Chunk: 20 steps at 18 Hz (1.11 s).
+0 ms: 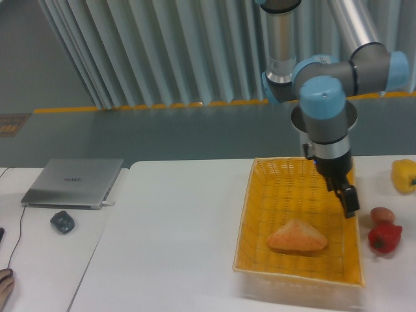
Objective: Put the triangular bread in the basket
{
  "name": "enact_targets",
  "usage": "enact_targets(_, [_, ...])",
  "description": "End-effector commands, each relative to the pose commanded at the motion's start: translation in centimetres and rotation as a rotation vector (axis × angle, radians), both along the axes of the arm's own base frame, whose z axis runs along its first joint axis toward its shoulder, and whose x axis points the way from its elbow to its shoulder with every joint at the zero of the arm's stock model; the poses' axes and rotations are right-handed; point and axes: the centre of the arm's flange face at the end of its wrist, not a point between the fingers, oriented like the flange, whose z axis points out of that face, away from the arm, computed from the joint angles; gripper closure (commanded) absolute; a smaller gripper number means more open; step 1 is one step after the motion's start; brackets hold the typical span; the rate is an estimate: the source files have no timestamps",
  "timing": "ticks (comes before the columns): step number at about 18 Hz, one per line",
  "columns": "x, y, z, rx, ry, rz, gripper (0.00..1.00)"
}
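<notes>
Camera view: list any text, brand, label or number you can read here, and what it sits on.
Laptop lid: a small pale mark at its middle, too blurred to read.
Robot arm and gripper: no lettering visible.
Basket, triangular bread, table: no text.
Nothing readable in this frame.

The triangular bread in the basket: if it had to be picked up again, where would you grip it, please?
Probably from straight above, closing across the two long sloping sides of the triangular bread: it lies flat in the basket, whose raised rim blocks sideways approaches.
</notes>
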Motion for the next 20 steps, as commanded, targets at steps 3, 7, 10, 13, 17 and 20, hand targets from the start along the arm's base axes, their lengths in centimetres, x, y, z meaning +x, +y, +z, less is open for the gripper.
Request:
enact_targets(3, [-3.0,-2.0,0.3,-0.001,-0.005,-0.016,0.00])
enact_targets(7, [-5.4,-3.8,0.4,0.029,-0.045,-0.124,0.00])
enact_targets(10, [-6.8,-4.2,2.4,0.044,-0.090,-0.155,0.00])
enact_targets(13, [-8.1,-5.3,3.1,0.039,-0.094,-0.178,0.00])
enact_targets(17, [-10.3,-7.5,3.1,0.031,-0.096,-0.223,0.00])
enact_targets(20, [-11.7,-8.7,2.3,0.026,-0.108,-0.228,0.00])
